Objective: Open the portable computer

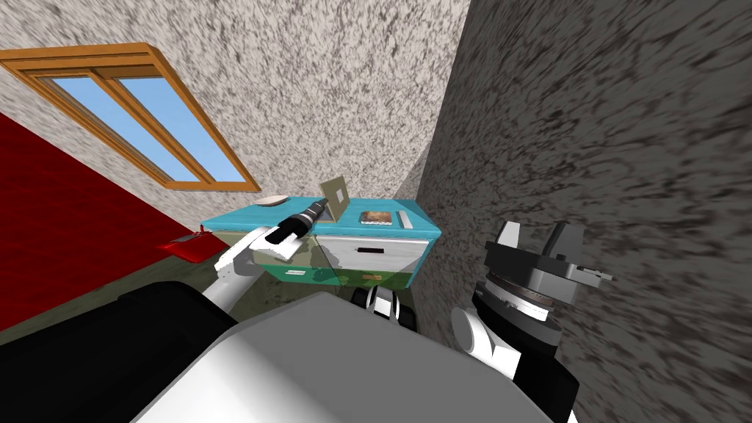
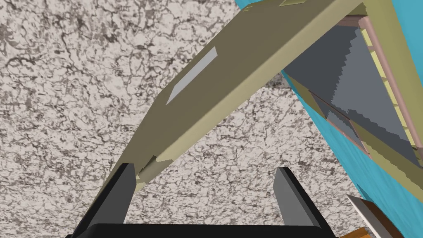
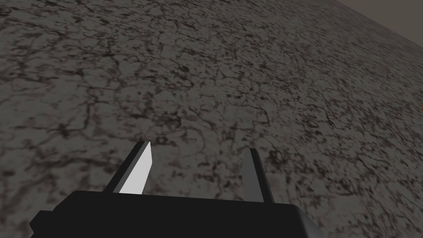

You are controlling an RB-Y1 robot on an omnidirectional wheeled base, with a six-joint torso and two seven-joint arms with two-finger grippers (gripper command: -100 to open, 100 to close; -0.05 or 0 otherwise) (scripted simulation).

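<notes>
Laptop (image 1: 335, 198) sits on the teal worktop (image 1: 242, 219), straight ahead of the left jaws, with its olive lid (image 2: 248, 62) part-raised and making a wedge with the base (image 2: 371, 103). The left jaws are spread and pinch nothing. The lid's free edge runs down to one finger (image 2: 124, 186), with its corner just inside that finger, though I cannot tell if they touch; the other finger (image 2: 289, 194) stands clear, with open space between. The right arm (image 1: 507, 323) is off to the side, well apart from the worktop, its jaws spread too. The lid looks thin, stiff and light, swinging on its hinge, so a gentle push should be enough. The base probably weighs little and might slide or tip if the push is hard. The best hold is likely the free edge near its middle, away from the hinge, nudging from beneath rather than squeezing. The screen side is likely fragile, so contact should stay on the rim.
</notes>
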